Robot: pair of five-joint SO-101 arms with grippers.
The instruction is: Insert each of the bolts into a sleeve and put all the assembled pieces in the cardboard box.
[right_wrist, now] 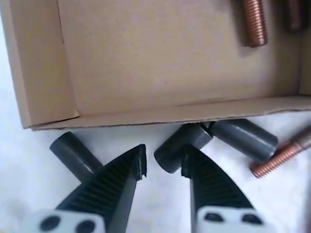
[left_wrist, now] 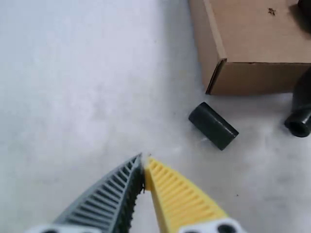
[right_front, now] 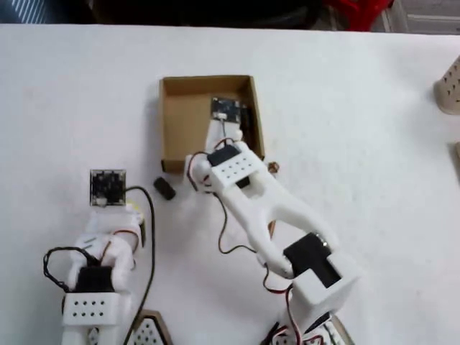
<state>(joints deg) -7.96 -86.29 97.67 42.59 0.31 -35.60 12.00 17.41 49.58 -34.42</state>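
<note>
From above, the cardboard box (right_front: 187, 122) sits at the table's centre. My right arm (right_front: 273, 208) reaches up to its 6 o'clock wall. A loose sleeve (right_front: 164, 188) lies at the box's 7 o'clock, at 1 o'clock from my left arm (right_front: 100, 266).

At my left wrist, my left gripper (left_wrist: 144, 159) has its fingers pressed together, holding nothing.

At my right wrist, my right gripper (right_wrist: 164, 158) is spread. The middle sleeve (right_wrist: 175, 148) lies at its tips, outside the box, and a bolt (right_wrist: 255, 22) lies inside.
</note>
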